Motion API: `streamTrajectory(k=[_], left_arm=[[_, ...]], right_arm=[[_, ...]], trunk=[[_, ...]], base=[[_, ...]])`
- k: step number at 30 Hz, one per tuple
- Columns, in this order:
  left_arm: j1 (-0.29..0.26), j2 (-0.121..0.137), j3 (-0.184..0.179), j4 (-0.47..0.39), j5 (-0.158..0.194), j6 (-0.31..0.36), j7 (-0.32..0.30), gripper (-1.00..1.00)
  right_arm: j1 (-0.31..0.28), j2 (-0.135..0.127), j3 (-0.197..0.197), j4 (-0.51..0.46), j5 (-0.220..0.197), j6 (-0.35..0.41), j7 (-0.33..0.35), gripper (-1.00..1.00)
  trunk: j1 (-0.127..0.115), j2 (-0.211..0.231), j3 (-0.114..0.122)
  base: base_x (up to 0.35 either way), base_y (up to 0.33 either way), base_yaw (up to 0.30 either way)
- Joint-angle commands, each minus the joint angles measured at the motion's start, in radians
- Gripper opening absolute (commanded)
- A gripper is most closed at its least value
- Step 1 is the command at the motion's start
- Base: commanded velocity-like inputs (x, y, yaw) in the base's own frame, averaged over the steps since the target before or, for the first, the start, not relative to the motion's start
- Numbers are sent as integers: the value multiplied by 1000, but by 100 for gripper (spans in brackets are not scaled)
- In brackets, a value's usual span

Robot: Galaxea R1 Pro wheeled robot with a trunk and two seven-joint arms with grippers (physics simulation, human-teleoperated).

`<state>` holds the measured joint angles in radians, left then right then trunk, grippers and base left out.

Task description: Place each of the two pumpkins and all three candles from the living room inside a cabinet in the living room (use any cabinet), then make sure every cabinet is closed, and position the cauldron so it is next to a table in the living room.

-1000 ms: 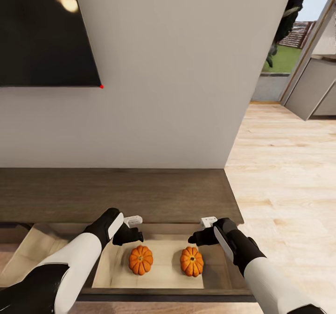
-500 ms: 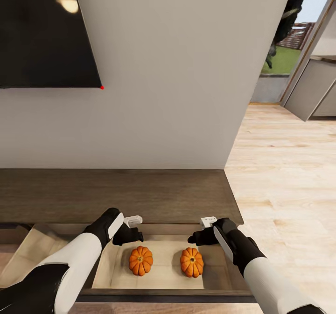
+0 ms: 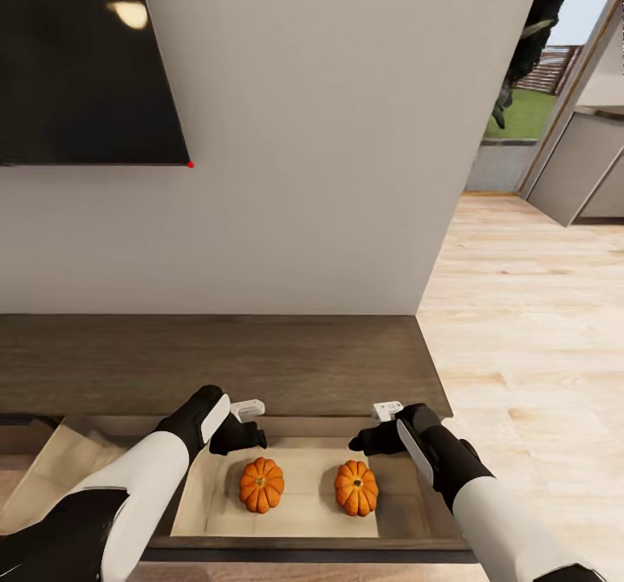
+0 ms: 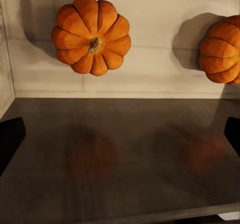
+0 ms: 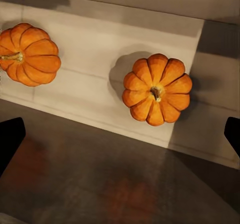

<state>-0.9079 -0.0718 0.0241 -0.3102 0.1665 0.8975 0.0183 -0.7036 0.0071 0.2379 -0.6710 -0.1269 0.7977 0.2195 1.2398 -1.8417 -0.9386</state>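
Bright, sharp renders; pumpkins (image 4: 91,35) cast soft shadows; television (image 3: 82,58) shows glare.

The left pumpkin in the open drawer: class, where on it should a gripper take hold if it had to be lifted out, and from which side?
Grip the left pumpkin across its ribbed belly, coming straight down from above. It sits upright on the drawer floor, stem up, apart from the right pumpkin, so its flanks look free; the stem seems too small to hold.

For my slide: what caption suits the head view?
Both hands, left and right, open above two pumpkins in the open cabinet drawer.
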Motion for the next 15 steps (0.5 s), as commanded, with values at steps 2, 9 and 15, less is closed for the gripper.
streamTrajectory(k=[2, 9, 15], left_arm=[[0, 0, 3, -1, 2, 5, 2, 100], [0, 0, 2, -1, 3, 5, 2, 100], [0, 0, 2, -1, 3, 5, 3, 100]], right_arm=[[-1, -1, 3, -1, -10, 5, -5, 100], [-1, 0, 3, -1, -10, 3, -5, 100], [-1, 0, 4, -1, -10, 2, -5, 100]], trunk=[[0, 0, 2], [0, 0, 14], [0, 0, 24]], base=[[0, 0, 0], [0, 0, 0], [0, 0, 0]])
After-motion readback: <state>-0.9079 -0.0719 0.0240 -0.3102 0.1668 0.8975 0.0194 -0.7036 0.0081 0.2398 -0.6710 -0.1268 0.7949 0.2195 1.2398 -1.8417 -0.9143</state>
